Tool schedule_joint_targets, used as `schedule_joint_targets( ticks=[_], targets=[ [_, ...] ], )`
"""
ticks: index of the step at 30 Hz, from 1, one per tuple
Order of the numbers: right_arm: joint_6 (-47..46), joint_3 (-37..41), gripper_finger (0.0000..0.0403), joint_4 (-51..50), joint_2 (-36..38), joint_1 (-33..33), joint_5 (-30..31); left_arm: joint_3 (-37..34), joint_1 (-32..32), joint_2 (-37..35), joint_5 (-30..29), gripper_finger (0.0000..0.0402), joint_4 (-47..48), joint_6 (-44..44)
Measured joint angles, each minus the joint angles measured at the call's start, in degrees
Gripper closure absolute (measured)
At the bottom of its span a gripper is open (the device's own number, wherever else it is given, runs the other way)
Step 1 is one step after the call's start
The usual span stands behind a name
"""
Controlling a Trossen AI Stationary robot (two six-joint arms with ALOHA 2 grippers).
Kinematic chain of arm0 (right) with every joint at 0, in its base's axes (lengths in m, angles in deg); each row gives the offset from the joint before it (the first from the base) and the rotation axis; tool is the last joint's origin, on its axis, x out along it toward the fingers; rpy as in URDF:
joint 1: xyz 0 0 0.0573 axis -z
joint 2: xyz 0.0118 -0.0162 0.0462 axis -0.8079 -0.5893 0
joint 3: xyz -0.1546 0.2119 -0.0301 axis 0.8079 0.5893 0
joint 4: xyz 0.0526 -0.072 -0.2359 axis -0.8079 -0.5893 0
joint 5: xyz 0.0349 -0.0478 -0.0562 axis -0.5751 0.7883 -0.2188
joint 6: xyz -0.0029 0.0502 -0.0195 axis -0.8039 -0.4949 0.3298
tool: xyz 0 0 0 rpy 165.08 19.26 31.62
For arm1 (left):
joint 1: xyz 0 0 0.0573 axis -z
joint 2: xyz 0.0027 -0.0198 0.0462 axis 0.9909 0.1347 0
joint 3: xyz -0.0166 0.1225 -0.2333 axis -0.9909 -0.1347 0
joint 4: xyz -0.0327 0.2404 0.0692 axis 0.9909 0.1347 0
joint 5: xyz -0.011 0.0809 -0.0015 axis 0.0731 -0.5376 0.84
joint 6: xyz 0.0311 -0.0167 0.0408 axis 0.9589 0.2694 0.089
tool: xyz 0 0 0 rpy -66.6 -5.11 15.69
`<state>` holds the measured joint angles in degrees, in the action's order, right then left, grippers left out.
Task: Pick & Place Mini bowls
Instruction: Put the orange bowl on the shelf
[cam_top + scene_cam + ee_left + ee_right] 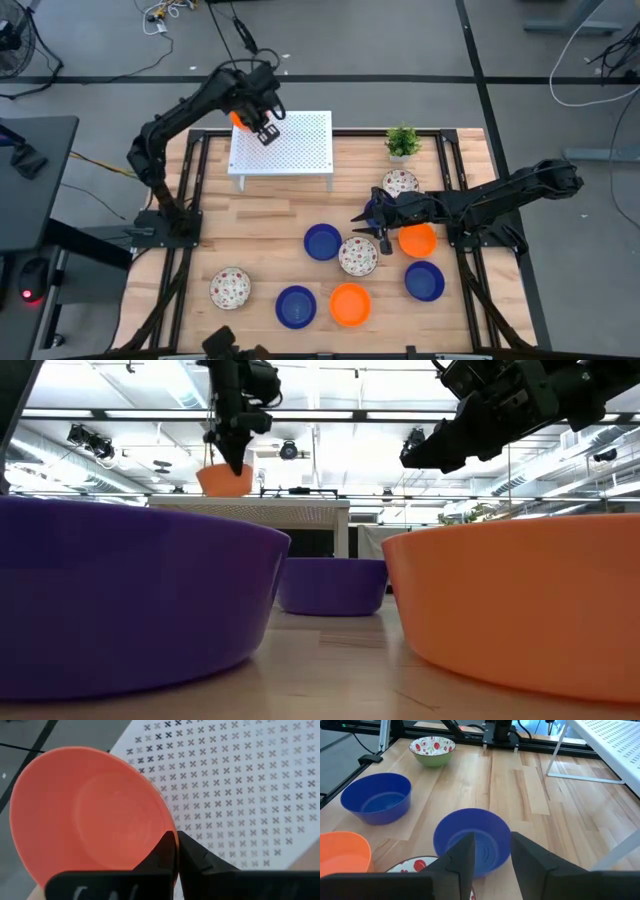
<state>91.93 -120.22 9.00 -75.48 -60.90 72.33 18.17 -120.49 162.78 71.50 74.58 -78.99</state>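
Observation:
My left gripper (263, 128) is shut on an orange mini bowl (238, 120) over the far left corner of the white perforated rack (295, 150). My right gripper (372, 228) hovers open above the table's middle. In the right wrist view its fingers stand over the near rim of a blue bowl (472, 837) without touching it. Resting on their bases on the table are three more blue bowls (295, 306) (424, 281), two orange bowls (350, 304) (417, 240) and three red-speckled white bowls (358, 255) (230, 288) (400, 183). My left gripper pinches the orange bowl by its rim (173, 834), one finger inside (161, 854) the bowl and one outside (196, 854). The fingers come from above, pointing down. The bowl (225, 480) hangs tilted below them, lifted just above the rack's top (280, 508).
A small green potted plant (403, 141) stands at the far right, beside the rack. Black frame rails (190, 200) run along the table's left and right sides. Bare wood lies in front of the rack on the left.

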Motion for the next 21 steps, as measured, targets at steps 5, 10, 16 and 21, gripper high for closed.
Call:
schedule_joint_targets(
  ticks=[5,10,16,21],
  targets=[
    [-0.07,0.0,0.0273,-0.19,0.0,0.0,-0.02,-0.01,0.93,2.8,-0.01,0.0392,-0.6,0.4],
    [-0.13,0.0,0.0273,-0.22,0.0,0.0,-0.02,-0.02,1.02,4.84,0.0,0.0387,0.22,0.8],
    [-0.13,0.0,0.0273,-0.23,0.0,0.0,-0.02,-0.02,0.49,6.13,-0.47,0.0391,1.11,1.63],
    [-0.13,0.0,0.0273,-0.24,0.0,0.0,-0.02,-0.02,0.56,6.13,-2.68,0.0377,1.52,1.82]
  ],
)
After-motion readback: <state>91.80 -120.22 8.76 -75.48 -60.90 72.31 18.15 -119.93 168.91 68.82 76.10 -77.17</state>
